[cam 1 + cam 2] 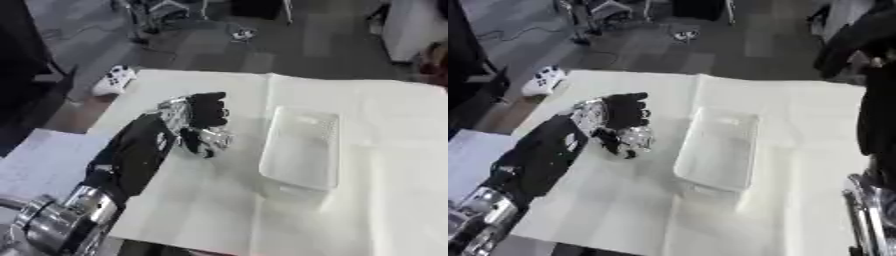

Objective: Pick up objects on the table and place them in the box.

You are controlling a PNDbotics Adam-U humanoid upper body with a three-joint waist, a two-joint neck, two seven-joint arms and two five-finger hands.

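Nearest the camera, the left arm comes in from the lower left, silver at the joint and black along the forearm, and reaches up across the white-covered table. At its end the left hand hangs over the table with its fingers stretched out to the right. Something crinkled and shiny, silver-grey, sits between fingers and thumb — it looks like a small wrapped or foil-like object, though what it is cannot be made out. The fingers and thumb appear set against it, so I judge the hand to be gripping it.

Just to the hand's right lies the clear plastic box, a shallow rectangular tray with its long axis running away from the robot, tilted slightly across the table. It looks empty. The hand and the near long wall of the box are close but apart.

So the coming move turns on one thing — the box lies straight to the right of the left hand, which need only carry over that long wall to release inside.

The right arm shows as silver at the lower right edge; its hand is raised, dark, at the upper right edge.

Beyond the table's far left edge, a white object lies on the floor.
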